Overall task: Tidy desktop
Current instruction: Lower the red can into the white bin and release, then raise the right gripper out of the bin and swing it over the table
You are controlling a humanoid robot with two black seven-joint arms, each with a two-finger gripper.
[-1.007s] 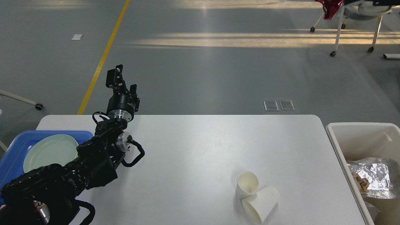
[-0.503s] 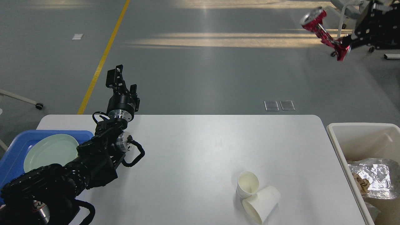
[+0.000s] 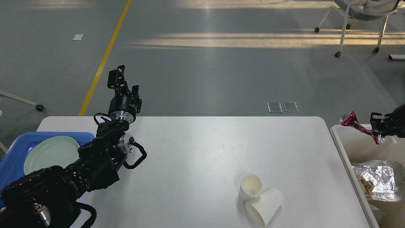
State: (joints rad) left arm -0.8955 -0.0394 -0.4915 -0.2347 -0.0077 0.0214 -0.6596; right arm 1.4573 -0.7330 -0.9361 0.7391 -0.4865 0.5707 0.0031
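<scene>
Cups (image 3: 258,198) on desktop (image 3: 196,152) near bin (image 3: 340,139)

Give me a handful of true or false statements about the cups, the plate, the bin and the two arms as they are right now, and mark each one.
1. Both paper cups stand upright. False: one cup is upright, the other cup lies on its side against it.
2. The plate sits in the blue tray. True.
3. The left tool is holding a cup. False: it holds nothing and is raised over the desktop's far edge.
4. The right tool holds a crushed red can over the bin. True.
5. The bin is empty. False: foil wrapping lies in it.
</scene>
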